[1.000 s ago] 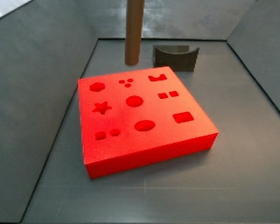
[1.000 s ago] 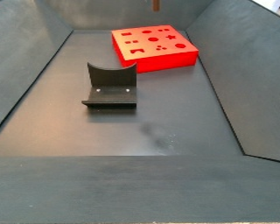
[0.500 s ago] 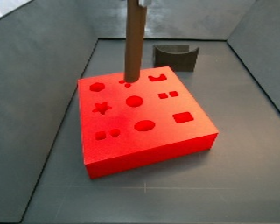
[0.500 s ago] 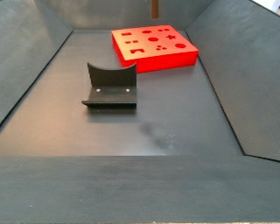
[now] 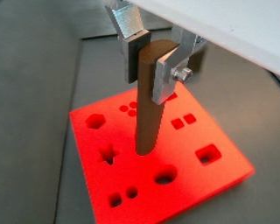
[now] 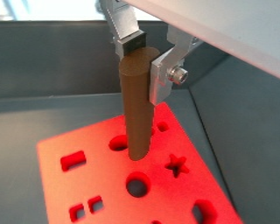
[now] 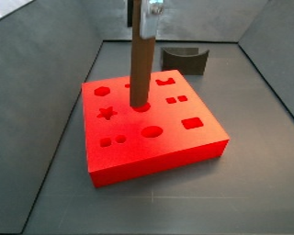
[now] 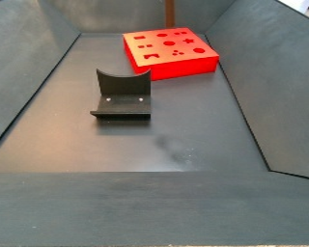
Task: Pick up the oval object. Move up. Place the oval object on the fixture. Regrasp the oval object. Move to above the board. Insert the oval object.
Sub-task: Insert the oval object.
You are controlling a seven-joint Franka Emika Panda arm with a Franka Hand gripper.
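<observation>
My gripper [image 5: 150, 66] is shut on the top of the oval object [image 5: 149, 114], a long brown peg that hangs upright. Both wrist views show it; the other shows the gripper [image 6: 146, 61] and peg [image 6: 136, 114]. In a side view the gripper [image 7: 146, 11] holds the peg [image 7: 140, 69] over the board [image 7: 175, 138], a red block with shaped holes. The peg's lower end is by the board's round centre hole; the oval hole [image 7: 151, 132] lies just in front of it. The fixture [image 7: 186, 59] stands empty behind the board. In the opposite side view it [image 8: 121, 95] is in front.
Grey bin walls slope up around the dark floor [image 8: 183, 145]. The board [image 8: 170, 50] sits at the far end in that side view, with the peg [image 8: 169, 12] a thin brown line above it.
The gripper has lowered the peg over the board, with only a small move across. The peg's lower end is lower now.
</observation>
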